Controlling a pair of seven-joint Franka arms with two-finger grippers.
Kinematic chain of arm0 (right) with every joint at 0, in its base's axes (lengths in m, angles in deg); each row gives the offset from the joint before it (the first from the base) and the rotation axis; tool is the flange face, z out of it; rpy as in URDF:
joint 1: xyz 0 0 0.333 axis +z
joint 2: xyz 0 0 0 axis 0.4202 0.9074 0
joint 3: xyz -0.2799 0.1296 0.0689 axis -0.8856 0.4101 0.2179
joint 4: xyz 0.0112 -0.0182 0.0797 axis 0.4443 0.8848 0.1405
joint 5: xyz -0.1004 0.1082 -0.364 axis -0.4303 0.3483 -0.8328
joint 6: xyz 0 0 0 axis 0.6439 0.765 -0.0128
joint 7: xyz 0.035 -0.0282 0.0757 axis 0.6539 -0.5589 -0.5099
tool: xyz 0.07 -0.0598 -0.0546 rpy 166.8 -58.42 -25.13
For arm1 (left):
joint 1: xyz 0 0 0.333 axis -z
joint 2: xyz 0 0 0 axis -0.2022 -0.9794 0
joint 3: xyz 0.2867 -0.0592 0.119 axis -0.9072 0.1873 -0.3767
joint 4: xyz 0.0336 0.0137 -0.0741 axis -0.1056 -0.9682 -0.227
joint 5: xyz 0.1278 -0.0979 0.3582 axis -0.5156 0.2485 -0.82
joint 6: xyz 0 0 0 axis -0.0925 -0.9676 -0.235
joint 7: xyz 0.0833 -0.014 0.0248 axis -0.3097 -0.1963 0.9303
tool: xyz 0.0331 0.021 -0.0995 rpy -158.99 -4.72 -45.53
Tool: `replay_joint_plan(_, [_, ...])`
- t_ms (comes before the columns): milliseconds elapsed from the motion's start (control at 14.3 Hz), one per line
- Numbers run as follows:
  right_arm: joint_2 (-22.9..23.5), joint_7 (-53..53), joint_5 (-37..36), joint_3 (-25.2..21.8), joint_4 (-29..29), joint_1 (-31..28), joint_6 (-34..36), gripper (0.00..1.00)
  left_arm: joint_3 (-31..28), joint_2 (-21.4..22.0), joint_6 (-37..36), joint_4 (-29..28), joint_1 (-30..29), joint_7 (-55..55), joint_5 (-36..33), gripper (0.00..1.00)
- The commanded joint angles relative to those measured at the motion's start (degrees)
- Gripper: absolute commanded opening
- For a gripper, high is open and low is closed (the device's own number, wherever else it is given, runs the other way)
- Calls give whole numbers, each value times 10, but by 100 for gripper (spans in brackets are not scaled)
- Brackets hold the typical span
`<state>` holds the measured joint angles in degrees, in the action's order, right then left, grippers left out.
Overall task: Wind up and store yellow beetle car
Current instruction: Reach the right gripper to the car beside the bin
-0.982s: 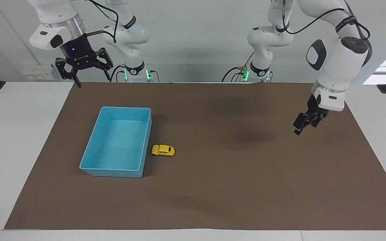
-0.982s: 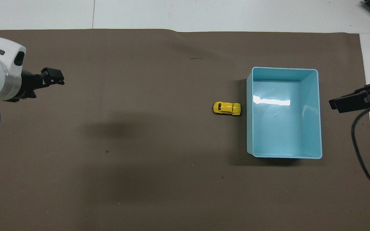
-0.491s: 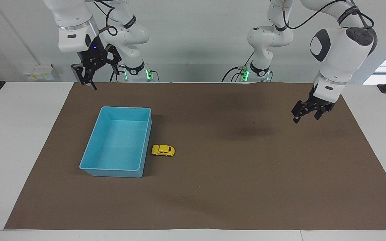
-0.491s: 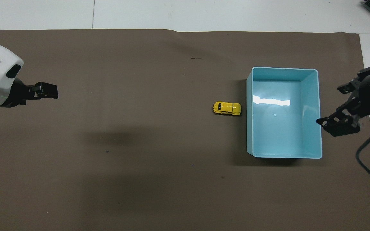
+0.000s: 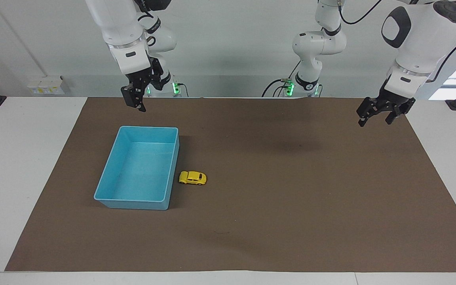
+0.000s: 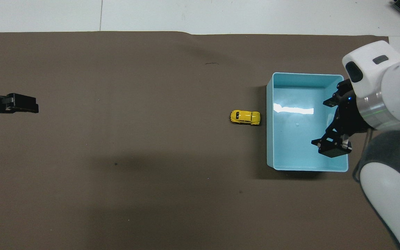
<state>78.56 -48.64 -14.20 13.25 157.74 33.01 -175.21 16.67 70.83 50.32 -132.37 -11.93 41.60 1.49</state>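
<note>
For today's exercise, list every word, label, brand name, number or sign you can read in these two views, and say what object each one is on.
No readable text in either view.
Yellow beetle car: no lettering visible.
Blue tray: plain, no label.
Right arm's dark wrist band: pale markings, too small to read.
Brown mat: unmarked.

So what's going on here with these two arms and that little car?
Nothing is held yet. The yellow beetle car sits on the brown mat right beside the empty blue tray. The right tool hangs in the air at the tray's end nearer the robots. The left tool hangs over the mat at the left arm's end of the table.
</note>
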Motion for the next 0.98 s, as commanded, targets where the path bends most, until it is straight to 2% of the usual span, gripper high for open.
replay_joint_plan(0, [33, -25, -27, 0, 2, 28, -33, 100, 2, -2, -62, 44, -5, -22, -6, 100])
replay_joint_plan(210, [54, -31, -28, 0, -1, 36, -45, 100, 1, -1, -95, 76, -4, -39, -5, 100])
replay_joint_plan(561, [102, -62, -26, 1, -12, 40, -77, 100, -2, 11, -112, 74, -19, -86, -3, 100])
replay_joint_plan(912, [132, -74, -21, 1, -7, 51, -122, 100, -5, 11, -117, 77, -25, -79, 18, 100])
